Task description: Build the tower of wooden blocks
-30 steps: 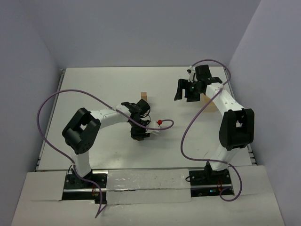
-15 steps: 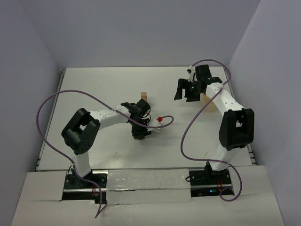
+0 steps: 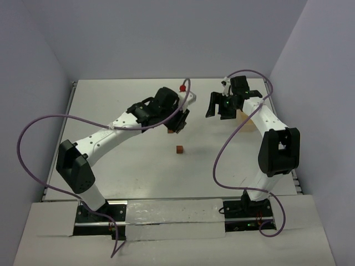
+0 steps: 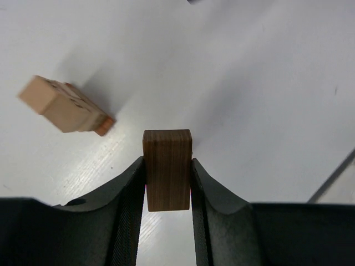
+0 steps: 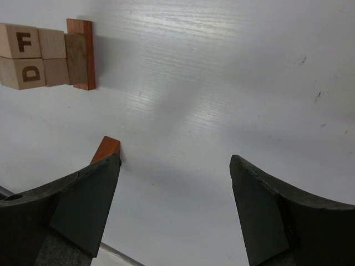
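Observation:
My left gripper (image 3: 178, 123) is shut on a dark brown wood block (image 4: 167, 169), held above the table at the middle back; in the left wrist view the gripper (image 4: 168, 162) clamps its sides. A short tan stack with an orange-brown piece at its end (image 4: 65, 105) shows to the block's left, apart from it; the arm hides it in the top view. A small reddish-brown cube (image 3: 179, 149) lies alone mid-table. My right gripper (image 3: 221, 111) is open and empty, seen open in its wrist view (image 5: 175, 166). An orange-red block (image 5: 106, 148) sits by its left fingertip.
Lettered tan cubes F and D (image 5: 22, 55) lie with plain tan cubes and a reddish bar (image 5: 83, 52) in a group at the middle back, mostly hidden by the left arm. Purple cables loop over both arms.
My left arm has swung from the table's front middle up to the middle back, carrying the dark brown block. The small reddish-brown cube now lies uncovered where the gripper was. The right arm has not moved.

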Robot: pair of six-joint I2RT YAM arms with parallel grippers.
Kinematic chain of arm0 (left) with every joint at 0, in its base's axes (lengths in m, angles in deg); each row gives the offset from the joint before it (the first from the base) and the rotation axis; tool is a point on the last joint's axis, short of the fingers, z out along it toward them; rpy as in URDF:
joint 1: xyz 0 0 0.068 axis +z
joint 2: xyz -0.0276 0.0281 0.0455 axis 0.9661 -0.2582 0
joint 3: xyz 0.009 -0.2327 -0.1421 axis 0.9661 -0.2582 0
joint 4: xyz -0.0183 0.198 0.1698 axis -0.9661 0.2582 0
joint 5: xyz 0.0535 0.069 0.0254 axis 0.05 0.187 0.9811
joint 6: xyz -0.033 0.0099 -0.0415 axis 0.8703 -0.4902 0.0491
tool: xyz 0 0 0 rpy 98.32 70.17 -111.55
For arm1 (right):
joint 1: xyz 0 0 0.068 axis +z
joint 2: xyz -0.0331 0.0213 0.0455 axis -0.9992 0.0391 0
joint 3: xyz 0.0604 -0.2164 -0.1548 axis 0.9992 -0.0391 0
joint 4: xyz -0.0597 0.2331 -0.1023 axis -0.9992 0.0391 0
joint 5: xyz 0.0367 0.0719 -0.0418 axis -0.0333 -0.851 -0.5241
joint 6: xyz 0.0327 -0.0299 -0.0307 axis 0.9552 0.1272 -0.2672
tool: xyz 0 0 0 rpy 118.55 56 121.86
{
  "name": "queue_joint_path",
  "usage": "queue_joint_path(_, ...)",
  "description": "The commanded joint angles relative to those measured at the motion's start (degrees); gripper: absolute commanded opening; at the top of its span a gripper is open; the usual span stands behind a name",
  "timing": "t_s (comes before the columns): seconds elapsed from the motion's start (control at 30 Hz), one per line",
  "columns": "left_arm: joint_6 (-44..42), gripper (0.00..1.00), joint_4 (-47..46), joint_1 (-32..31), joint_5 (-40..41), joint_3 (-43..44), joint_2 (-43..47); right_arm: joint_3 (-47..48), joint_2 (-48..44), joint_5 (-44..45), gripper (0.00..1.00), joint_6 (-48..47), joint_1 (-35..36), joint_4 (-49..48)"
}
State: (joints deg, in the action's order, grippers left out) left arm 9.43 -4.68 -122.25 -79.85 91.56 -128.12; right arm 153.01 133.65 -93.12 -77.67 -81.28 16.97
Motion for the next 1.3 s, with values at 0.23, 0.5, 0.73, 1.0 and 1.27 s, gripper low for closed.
queue_joint_path(0.23, 28.41, 0.0, 16.0, 2.98, 17.78, 32.57, -19.42, 3.82, 0.43, 2.9, 0.87, 0.97, -0.48, -0.4)
queue_joint_path(0.5, 31.74, 0.0, 17.09, 6.2, 19.25, 38.42, -24.46, 4.42, 0.86, 4.33, 0.93, 1.57, -0.77, -0.05)
queue_joint_path(0.73, 32.44, 0.0, 16.74, 8.99, 17.86, 35.39, -25.67, 5.26, 1.8, 5.52, 1.0, 2.38, -0.75, 0.41)
queue_joint_path(1.0, 32.33, 0.0, 16.74, 10.33, 16.76, 34.85, -26.68, 5.99, 2.52, 5.8, 1.0, 2.46, -0.69, 0.82)
queue_joint_path(1.27, 32.94, 0.0, 16.26, 10.71, 15.92, 32.73, -26.36, 5.97, 2.84, 5.85, 1.0, 2.62, -0.81, 0.88)
